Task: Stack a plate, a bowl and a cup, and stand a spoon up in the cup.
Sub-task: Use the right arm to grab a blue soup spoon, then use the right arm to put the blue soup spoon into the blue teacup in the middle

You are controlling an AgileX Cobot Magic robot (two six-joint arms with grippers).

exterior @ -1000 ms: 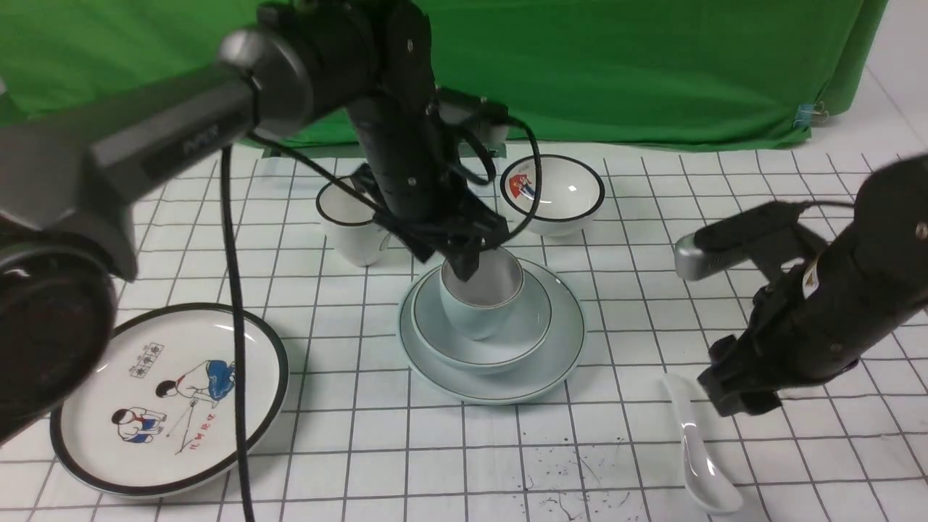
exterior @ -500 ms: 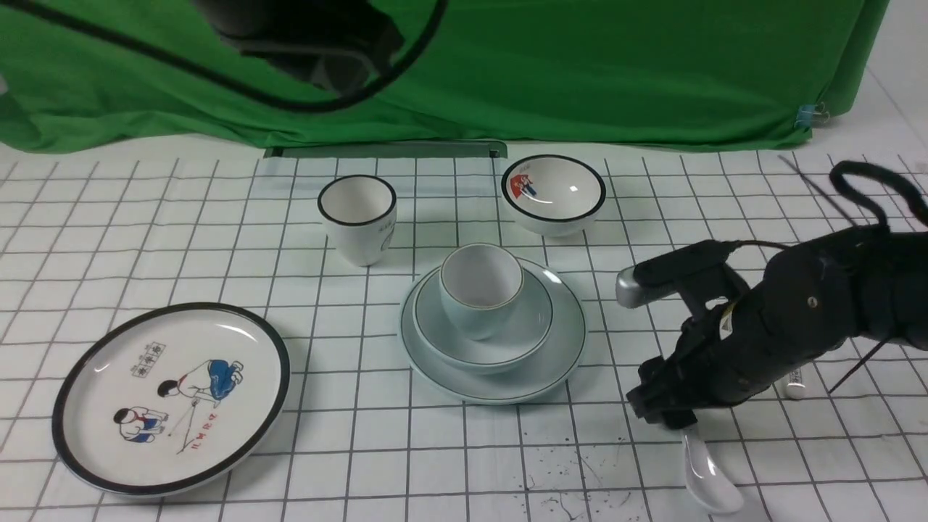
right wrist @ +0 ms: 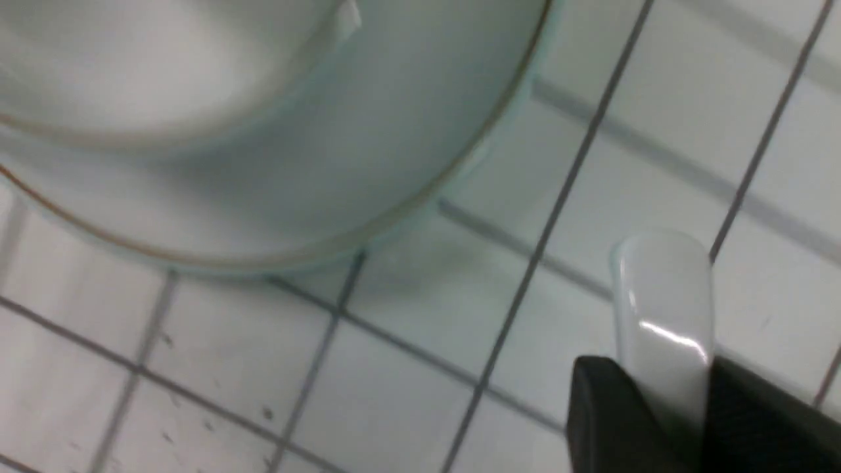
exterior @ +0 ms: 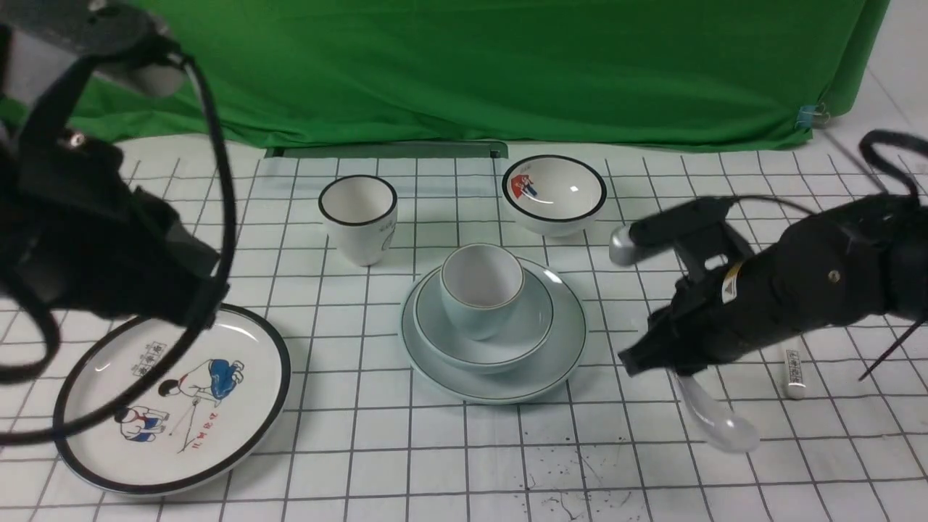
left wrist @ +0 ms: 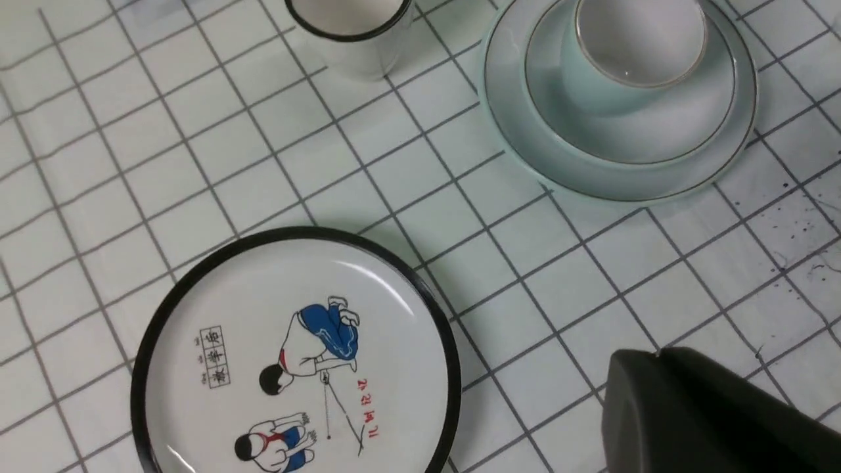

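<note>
Left arm (exterior: 94, 239): raised at the left edge above the cartoon plate (exterior: 174, 399), cable looped in front.
Left gripper (left wrist: 696, 420): only a dark part visible; open or closed, impossible to tell.
Stack: cup (exterior: 481, 288) upright in bowl (exterior: 533, 326) on plate (exterior: 569, 348), mid-cloth.
Right arm (exterior: 812, 290): stretched low, slanting down towards the stack.
Right gripper (exterior: 656, 359): clamped on the spoon (exterior: 714, 417) handle, just right of the plate.
Spoon: tilted, bowl end lowest and nearest the camera; blurred.
</note>
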